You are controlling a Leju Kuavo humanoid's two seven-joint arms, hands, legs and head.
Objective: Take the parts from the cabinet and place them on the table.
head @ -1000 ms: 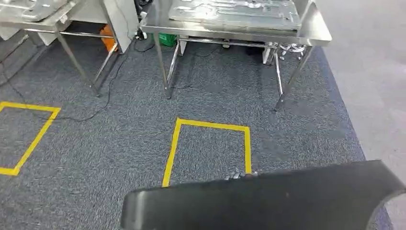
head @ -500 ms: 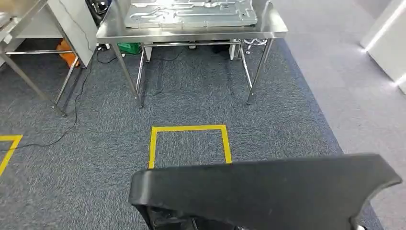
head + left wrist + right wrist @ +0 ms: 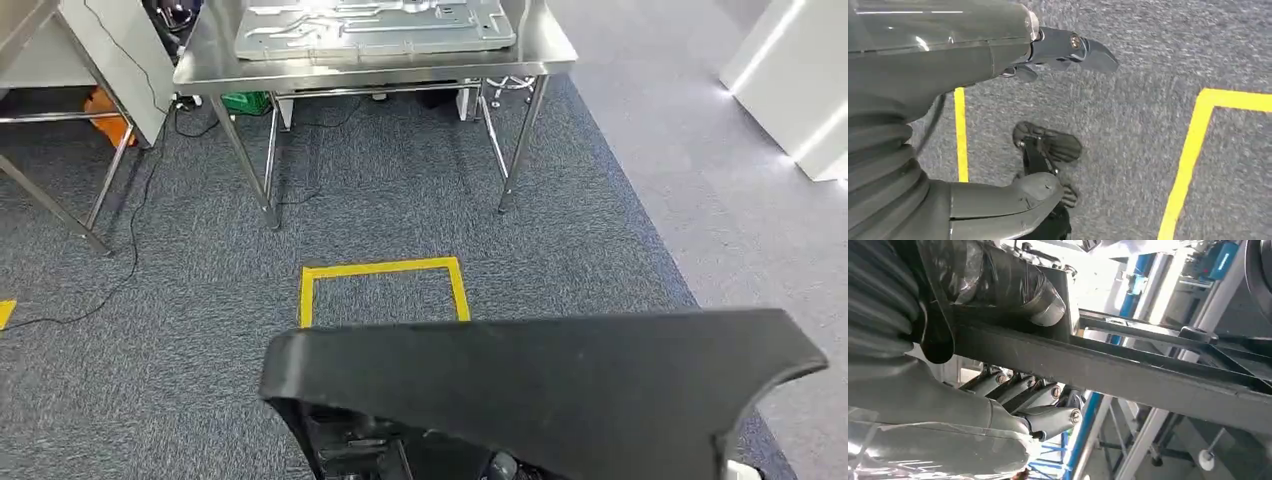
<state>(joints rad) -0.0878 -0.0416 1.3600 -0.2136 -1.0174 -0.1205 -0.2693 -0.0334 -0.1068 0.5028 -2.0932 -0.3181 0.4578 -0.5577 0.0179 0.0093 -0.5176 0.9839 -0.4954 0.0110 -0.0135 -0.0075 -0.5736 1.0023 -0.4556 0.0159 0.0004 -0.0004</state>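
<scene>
Right wrist view: my right hand clamps the black part; left wrist view: my left hand hangs with fingers apart

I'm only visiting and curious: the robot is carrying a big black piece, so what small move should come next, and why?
Probably a short step forward, onto the yellow square taped on the carpet. The black part is in the right hand, fingers under it, and the steel table stands beyond the square, seemingly too far to set the part down yet.
</scene>
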